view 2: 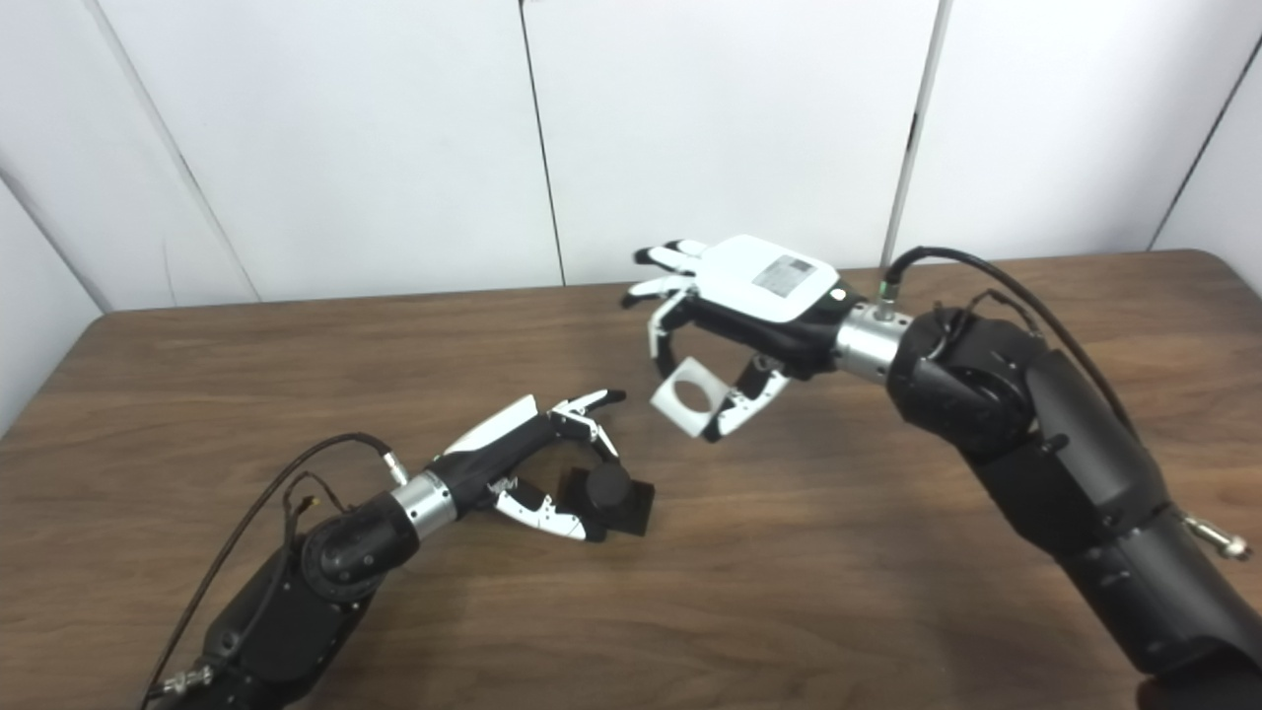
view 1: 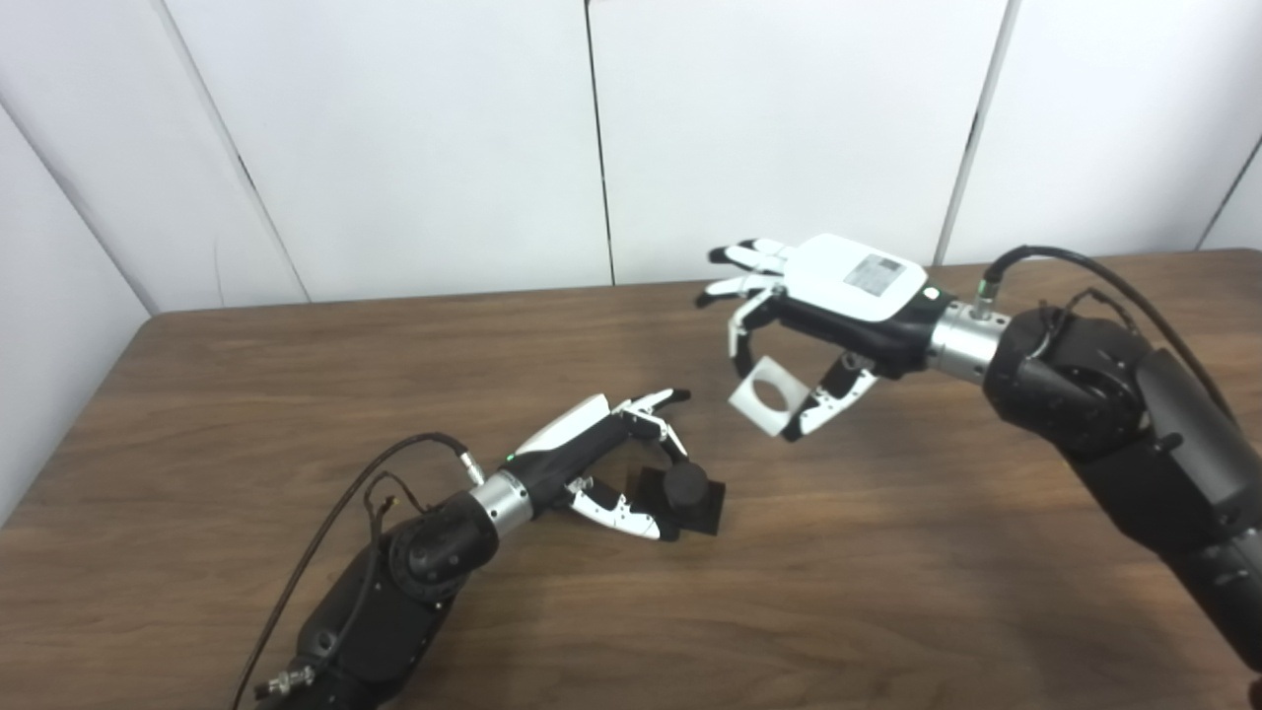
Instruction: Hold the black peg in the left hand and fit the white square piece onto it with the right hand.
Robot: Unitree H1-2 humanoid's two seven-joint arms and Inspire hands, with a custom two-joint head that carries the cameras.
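Black peg (view 1: 684, 485): a round stub on a square black base, low over the tabletop (view 1: 296, 394) near its middle; whether the base touches the wood cannot be told.
White square piece (view 1: 764, 394): a flat white plate with a round hole through it, held tilted in the air, up and to the right of the peg and clear of it.
Left hand (view 1: 611, 463): grasping the peg's base between thumb and fingers, with the stub's end facing roughly toward the camera and to the right.
Right hand (view 1: 818, 316): pinching the white piece by its edges between thumb and one finger, the other fingers spread out away from it.
Step in hand: judged to be the approach, with the hole not yet over the stub.
Doing it well: bring the plate's face square to the stub's axis before closing the gap; match the tilt first, then slide along the axis.
Grip caution: the edge pinch looks light, so a skewed entry could twist the plate in the fingers.
Steadying: the left hand should keep the peg fixed while the right does the moving.
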